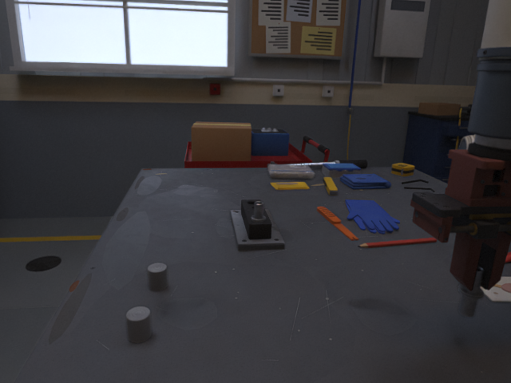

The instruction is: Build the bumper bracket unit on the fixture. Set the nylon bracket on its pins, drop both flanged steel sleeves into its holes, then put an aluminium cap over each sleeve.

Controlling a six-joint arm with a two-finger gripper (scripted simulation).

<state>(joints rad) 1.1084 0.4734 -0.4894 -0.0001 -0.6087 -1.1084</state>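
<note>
At the table's centre a grey fixture plate (256, 231) carries the black nylon bracket (256, 219). One flanged steel sleeve (258, 209) stands in the bracket's near hole. Its far hole is hard to make out. Two aluminium caps stand at the near left, one (157, 276) behind the other (138, 324). At the right edge my gripper (474, 284) is closed around the second steel sleeve (469, 299), which is held upright above the table below the fingers.
A red cart (251, 148) with a cardboard box stands behind the table. Blue gloves (371, 215), an orange tool (336, 222), a red pencil (398, 243), yellow blocks, blue pads and hex keys lie on the far right. The middle near side of the table is bare.
</note>
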